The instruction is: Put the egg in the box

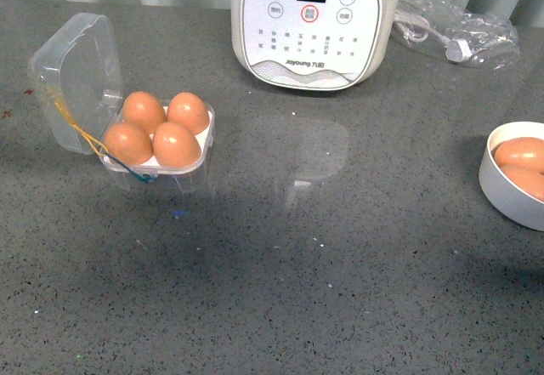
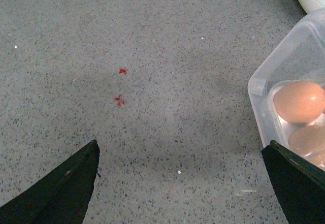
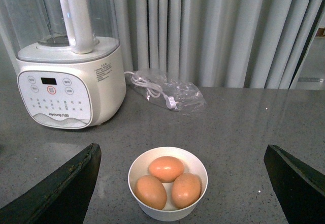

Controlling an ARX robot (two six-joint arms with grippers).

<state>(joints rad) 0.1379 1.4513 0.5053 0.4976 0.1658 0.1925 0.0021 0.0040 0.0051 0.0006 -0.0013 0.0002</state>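
The clear plastic box [image 1: 204,150] stands open on the grey counter at the left, its lid [image 1: 76,77] tipped back. Several orange-brown eggs fill its white tray; the front right one is an egg [image 1: 176,144]. The box's corner shows in the left wrist view [image 2: 261,89] with two eggs inside. My left gripper [image 2: 182,155] is open and empty over bare counter beside the box. My right gripper [image 3: 182,155] is open and empty, with a round white bowl [image 3: 167,206] of three brown eggs between its fingers. Neither gripper shows in the front view.
A white Joyoung blender [image 1: 314,22] stands at the back centre, also in the right wrist view [image 3: 68,89]. A clear bag with a cable [image 1: 455,26] lies at the back right. The white bowl [image 1: 501,190] sits at the right edge. Small red marks [image 2: 121,86] spot the counter.
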